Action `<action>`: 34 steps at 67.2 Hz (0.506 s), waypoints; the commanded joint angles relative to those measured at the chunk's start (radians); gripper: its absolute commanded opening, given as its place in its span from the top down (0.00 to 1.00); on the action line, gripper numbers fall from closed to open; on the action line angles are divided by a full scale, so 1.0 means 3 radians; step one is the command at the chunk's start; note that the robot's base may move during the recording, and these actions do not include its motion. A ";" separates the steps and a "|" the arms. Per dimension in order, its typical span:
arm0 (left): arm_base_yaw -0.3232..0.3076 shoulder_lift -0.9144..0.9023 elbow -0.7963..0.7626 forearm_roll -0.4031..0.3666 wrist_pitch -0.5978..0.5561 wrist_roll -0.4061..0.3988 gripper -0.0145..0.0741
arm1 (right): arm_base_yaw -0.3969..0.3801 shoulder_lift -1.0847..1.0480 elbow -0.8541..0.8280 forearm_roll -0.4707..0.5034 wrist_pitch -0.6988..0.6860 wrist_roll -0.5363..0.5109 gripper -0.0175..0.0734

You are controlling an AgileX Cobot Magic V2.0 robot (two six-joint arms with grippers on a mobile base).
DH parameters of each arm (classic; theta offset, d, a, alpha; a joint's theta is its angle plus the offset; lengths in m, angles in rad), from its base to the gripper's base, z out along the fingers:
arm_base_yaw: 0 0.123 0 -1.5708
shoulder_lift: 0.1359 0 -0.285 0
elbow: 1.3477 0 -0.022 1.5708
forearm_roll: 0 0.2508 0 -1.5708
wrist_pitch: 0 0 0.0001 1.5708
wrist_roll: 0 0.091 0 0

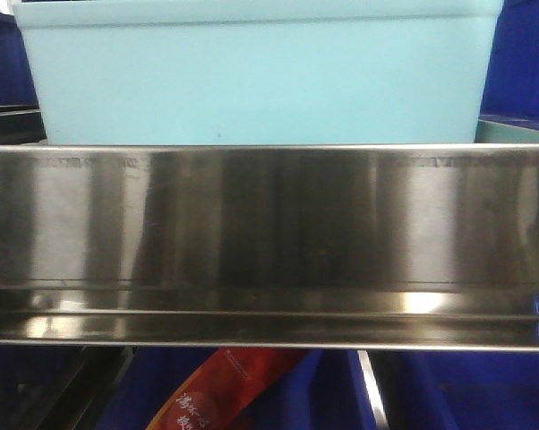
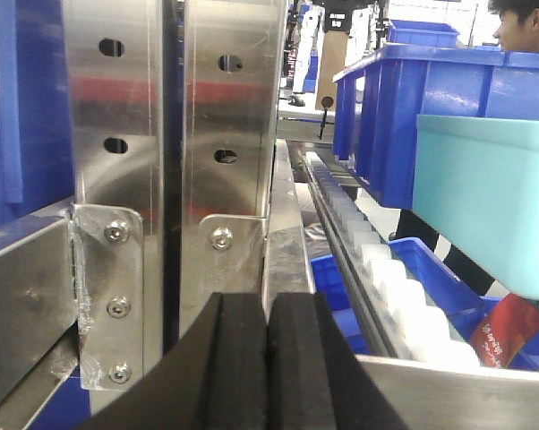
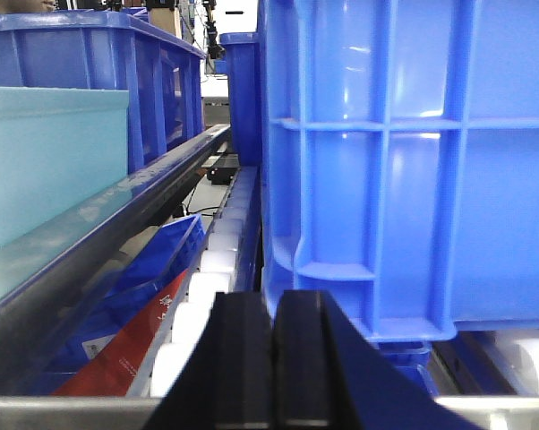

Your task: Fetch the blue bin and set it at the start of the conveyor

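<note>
Currently my left gripper (image 2: 268, 358) and right gripper (image 3: 274, 358) are both pressed together on nothing, and with the blue bin (image 1: 260, 81) just behind the steel shelf rail (image 1: 269, 233), I fear a low pull snags its base on it.

Warehouse picking aisle: stainless-steel flow rack (image 2: 225, 134), white roller tracks (image 2: 386, 273), rows of dark blue plastic bins (image 3: 413, 161).

Left end effector (image 2: 268, 313), matte black, thick curved rubbery build, right end effector (image 3: 274, 313), identical
</note>
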 commanded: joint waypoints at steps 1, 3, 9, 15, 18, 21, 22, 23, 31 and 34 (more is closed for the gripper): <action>0.0010 -0.0014 -0.0009 0.0003 -0.0224 0.0008 0.96 | 0.0007 -0.0011 0.0008 -0.0017 -0.0121 -0.0031 0.99; 0.0010 -0.0014 -0.0009 0.0003 -0.0278 0.0008 0.96 | 0.0007 -0.0011 0.0008 -0.0017 -0.0146 -0.0031 0.99; 0.0010 -0.0014 -0.0009 0.0003 -0.0388 0.0008 0.96 | 0.0007 -0.0011 0.0008 -0.0017 -0.0221 -0.0031 0.99; 0.0010 -0.0014 -0.0009 0.0003 -0.0459 0.0008 0.96 | 0.0007 -0.0011 0.0008 -0.0017 -0.0321 -0.0031 0.99; 0.0010 -0.0014 -0.0009 0.0003 -0.0515 0.0008 0.96 | 0.0007 -0.0011 0.0008 -0.0017 -0.0335 -0.0031 0.99; 0.0010 -0.0014 -0.0009 0.0003 -0.0593 0.0008 0.96 | 0.0007 -0.0011 0.0008 -0.0017 -0.0435 -0.0031 0.99; 0.0010 -0.0014 -0.0009 0.0003 -0.0613 0.0008 0.96 | 0.0007 -0.0011 0.0008 -0.0017 -0.0468 -0.0031 0.99; 0.0010 -0.0014 -0.0009 0.0003 -0.0626 0.0008 0.96 | 0.0007 -0.0011 0.0008 -0.0017 -0.0500 -0.0031 0.99; 0.0010 -0.0014 -0.0293 0.0036 -0.0284 0.0008 0.96 | 0.0013 -0.0011 -0.0096 0.0134 -0.0578 -0.0025 0.99; 0.0010 -0.0014 -0.0507 0.0105 -0.0027 0.0008 0.96 | 0.0013 -0.0011 -0.0237 0.0134 -0.0451 -0.0025 0.99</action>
